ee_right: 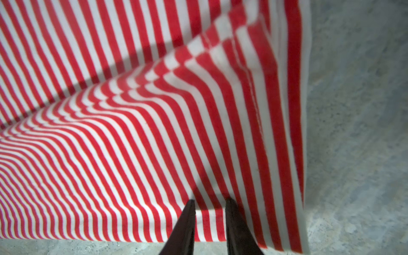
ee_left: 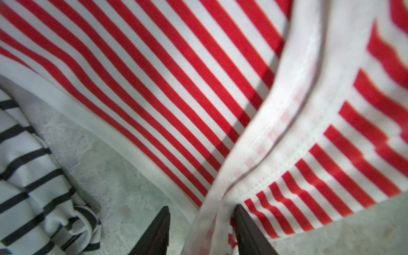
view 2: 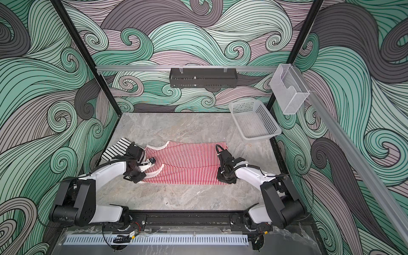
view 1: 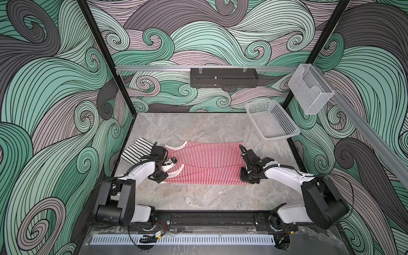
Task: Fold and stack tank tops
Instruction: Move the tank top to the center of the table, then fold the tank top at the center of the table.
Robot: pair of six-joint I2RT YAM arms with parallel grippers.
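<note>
while the right pincer (ee_right: 210, 202) sits part open at the hem of the red-and-white striped knit tank top (view 1: 205, 159), the left pincer (ee_left: 202, 207) straddles its white trim, gripping or not i cannot tell; the black-and-white striped top (view 1: 134, 150) lies beside it.

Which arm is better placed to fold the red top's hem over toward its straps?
Right, likely: the right gripper sits at the hem corner of the red-and-white tank top; the left gripper is at its straps.

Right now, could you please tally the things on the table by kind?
Tank tops: 2, red-striped and black-striped
Basket: 1
Total: 3
</note>
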